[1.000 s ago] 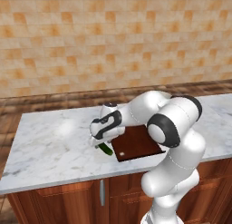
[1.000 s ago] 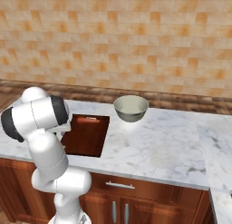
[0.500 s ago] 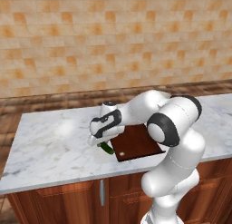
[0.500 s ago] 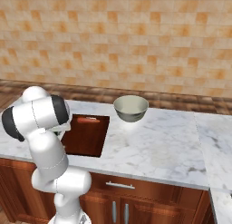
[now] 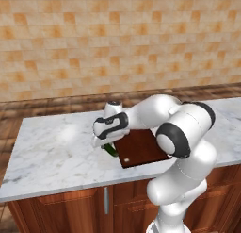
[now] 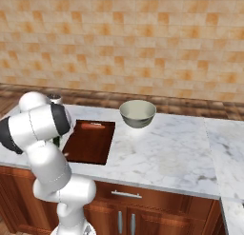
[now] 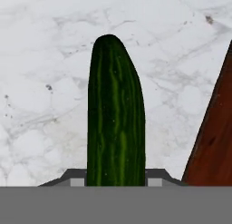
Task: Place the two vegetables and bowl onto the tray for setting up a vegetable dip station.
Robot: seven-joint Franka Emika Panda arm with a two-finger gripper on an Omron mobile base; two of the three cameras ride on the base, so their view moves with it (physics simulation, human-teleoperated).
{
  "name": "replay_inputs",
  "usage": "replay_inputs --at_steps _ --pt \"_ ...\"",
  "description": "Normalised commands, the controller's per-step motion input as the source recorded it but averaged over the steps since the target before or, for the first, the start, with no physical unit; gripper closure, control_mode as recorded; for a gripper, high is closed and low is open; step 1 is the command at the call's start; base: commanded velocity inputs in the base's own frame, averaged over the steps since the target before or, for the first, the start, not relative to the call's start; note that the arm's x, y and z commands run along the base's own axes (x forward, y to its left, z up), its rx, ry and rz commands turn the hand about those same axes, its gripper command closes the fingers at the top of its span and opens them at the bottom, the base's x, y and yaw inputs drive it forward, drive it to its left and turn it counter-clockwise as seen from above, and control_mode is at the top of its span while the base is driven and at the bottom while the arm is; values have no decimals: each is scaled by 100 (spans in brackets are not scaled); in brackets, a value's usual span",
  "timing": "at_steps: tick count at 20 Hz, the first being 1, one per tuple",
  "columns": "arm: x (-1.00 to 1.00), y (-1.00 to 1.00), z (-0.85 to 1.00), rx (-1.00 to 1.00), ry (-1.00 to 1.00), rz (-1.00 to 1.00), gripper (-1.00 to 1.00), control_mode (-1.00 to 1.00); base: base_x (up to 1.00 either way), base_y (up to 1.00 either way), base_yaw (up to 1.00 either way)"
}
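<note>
Base views flank arm, share tray [image 5: 141, 148]; hand view close.

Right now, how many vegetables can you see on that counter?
2: a cucumber held just above the marble beside the tray, between the tool's tips, and a carrot on the tray's far end. Another may be hidden behind the arm.

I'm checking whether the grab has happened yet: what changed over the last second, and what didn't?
The pincer closed on the long dark green cucumber on the marble counter, beside the flat reddish-brown tray. A slight lift is visible: arm and cucumber have moved up. The tray and the pale grey-green bowl have not moved.
</note>
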Motion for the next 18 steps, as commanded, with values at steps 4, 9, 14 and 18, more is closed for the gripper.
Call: replay_inputs --at_steps 4,9,14,18 --pt "-17 0 56 0 -2 -14 100 -100 0 0 0" --pt "-15 -1 62 0 -3 -17 100 -100 0 0 0" --pt "-11 -11 56 1 0 -21 100 -100 0 0 0" --pt "-9 -24 49 2 0 -28 100 -100 0 0 0"
